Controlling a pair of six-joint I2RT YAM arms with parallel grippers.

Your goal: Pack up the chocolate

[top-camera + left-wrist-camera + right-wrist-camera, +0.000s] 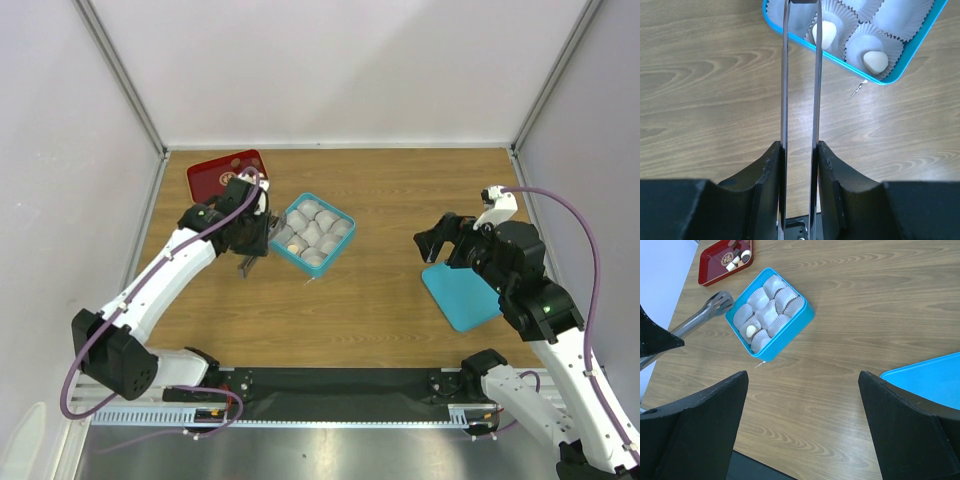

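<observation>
Clamping a pair of metal tongs (815,75) between its fingers, the left gripper (800,150) is aiming their tips at the near edge of the teal box (850,64). The right gripper (802,374) is hanging with its jaws spread wide and nothing in them, beside the teal lid (927,377) and well apart from the box. The chocolate (734,261) is lying partly in the red tray (710,257), beyond the box and far to that hand's left, while two pale pieces (875,61) are sitting in white paper cups (900,15) just ahead and right of the tong blades. Each piece is looking small, light, smooth and rounded, so it is probably going to slip or dent under a hard pinch, and the tongs are best closing gently across its widest middle.
</observation>
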